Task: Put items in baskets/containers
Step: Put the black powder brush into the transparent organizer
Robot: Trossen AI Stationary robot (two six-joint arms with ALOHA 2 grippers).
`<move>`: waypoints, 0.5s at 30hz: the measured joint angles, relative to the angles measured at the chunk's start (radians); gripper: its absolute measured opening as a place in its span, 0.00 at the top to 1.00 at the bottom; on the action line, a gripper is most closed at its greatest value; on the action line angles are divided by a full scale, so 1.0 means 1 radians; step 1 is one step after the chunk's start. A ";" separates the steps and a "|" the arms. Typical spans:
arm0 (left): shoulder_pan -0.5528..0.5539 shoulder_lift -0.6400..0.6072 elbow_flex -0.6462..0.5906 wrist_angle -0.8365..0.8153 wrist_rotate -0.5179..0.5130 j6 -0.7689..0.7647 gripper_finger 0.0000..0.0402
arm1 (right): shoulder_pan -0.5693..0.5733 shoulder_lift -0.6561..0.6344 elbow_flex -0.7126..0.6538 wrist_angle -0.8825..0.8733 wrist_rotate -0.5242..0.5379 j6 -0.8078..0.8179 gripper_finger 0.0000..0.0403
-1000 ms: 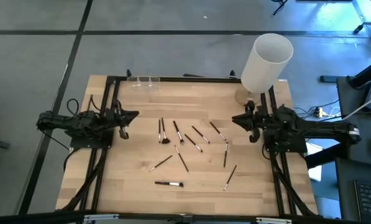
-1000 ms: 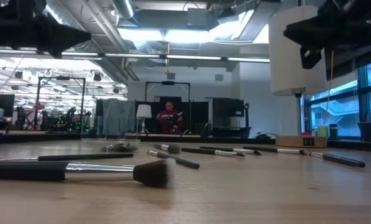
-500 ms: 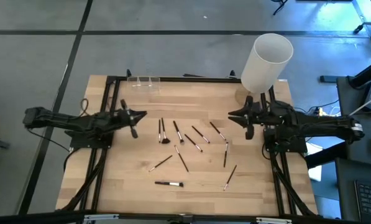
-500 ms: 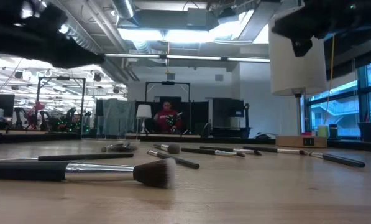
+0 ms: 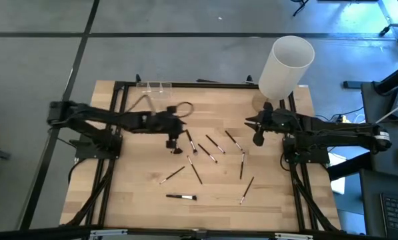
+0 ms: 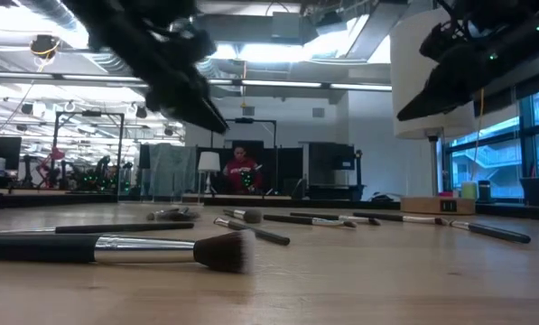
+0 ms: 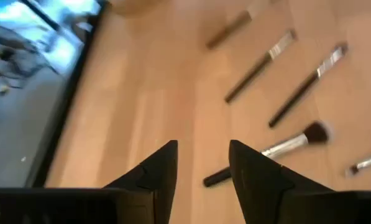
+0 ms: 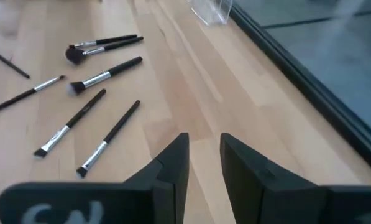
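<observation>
both sets of jaws stand apart with nothing between them; the left gripper shows a clear gap between its dark fingers in its wrist view, and the right gripper shows a narrower gap between its own fingers; the left arm reaches from the left edge far out across the bench, stretched nearly level, its jaws pointing down over the left end of the scattered makeup brushes; a cable loops above its wrist; the right arm stretches in from the right edge, its jaws tilted down over bare wood just right of the brushes; in the low view both arms hang well above the bench top; the brushes lie flat across the middle of the bench, most in a loose fan, a few more nearer the front edge, one with a broad dark tuft closest to the low camera; none is held; the clear containers sit at the far edge near the left corner, well apart from the brushes; a tall white cylinder stands at the far right corner, just behind the right arm; bare wood lies open between the brushes and the containers, and along the front edge; a black frame rims the bench on its sides and far edge.
</observation>
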 joint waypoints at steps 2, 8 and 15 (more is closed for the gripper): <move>0.003 0.087 0.081 -0.070 0.035 0.031 0.64 | 0.000 0.005 0.000 -0.014 -0.010 0.018 0.77; 0.016 0.282 0.284 -0.251 0.180 0.108 0.64 | 0.002 0.005 0.000 -0.101 -0.012 0.084 0.77; 0.024 0.432 0.446 -0.427 0.183 0.311 0.64 | 0.002 0.005 0.000 -0.153 -0.010 0.143 0.77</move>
